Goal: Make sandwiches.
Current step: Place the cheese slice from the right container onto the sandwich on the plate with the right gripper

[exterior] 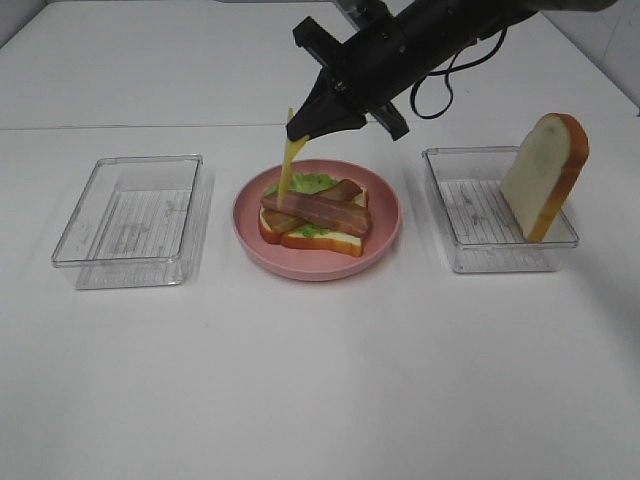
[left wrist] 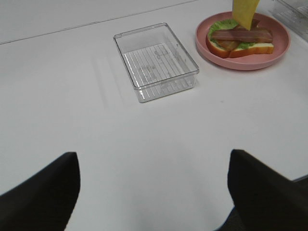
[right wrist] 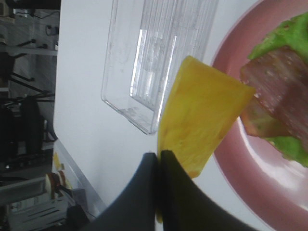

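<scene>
On the round pink plate [exterior: 385, 225] lies a partly built sandwich [exterior: 315, 215]: a white bread slice, green lettuce [right wrist: 284, 41] and crossed brown bacon strips [right wrist: 284, 89]. My right gripper [exterior: 299, 130] reaches in over the plate's far left side, shut on a yellow cheese square [exterior: 287, 168] that hangs down above the lettuce. In the right wrist view the right gripper [right wrist: 158, 158] pinches one corner of the cheese [right wrist: 202, 120]. A second bread slice [exterior: 545, 175] leans upright in the right clear tray [exterior: 470, 255]. My left gripper [left wrist: 153, 159] stands open over bare table, with nothing between its fingers.
An empty clear tray [exterior: 130, 225] sits left of the plate, and it shows in the left wrist view as the clear tray [left wrist: 156, 62] beyond the left gripper. The right arm's black body and cable hang over the table's back right.
</scene>
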### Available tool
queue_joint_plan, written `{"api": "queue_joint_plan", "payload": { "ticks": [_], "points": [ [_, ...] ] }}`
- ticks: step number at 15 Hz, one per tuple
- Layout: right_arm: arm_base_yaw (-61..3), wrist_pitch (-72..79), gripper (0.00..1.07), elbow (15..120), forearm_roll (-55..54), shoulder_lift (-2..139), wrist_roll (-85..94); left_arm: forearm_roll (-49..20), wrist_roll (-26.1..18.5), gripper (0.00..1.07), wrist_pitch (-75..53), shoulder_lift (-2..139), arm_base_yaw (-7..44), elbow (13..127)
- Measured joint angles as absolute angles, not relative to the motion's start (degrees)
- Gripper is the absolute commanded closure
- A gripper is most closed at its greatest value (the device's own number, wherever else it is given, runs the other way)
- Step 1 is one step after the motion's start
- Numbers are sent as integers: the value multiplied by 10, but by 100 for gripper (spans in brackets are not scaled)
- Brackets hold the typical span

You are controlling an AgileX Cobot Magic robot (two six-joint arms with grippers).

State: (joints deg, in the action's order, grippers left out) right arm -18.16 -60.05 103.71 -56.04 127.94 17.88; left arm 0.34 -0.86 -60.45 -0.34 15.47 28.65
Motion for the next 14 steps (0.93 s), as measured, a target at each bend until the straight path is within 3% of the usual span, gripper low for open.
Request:
{"api": "queue_joint_plan", "payload": {
  "ticks": [4, 10, 14],
  "points": [
    [-186, -561, 107, 1036, -641, 1324, 196, 3, -9, 27, -604, -3, 155, 286],
    [-186, -540, 107, 1036, -468, 1326, 73, 3, -9, 27, -604, -3, 155, 286],
    [-186, -539, 104, 1036, -421, 1326, 40, 3, -9, 27, -604, -3, 155, 286]
  ]
}}
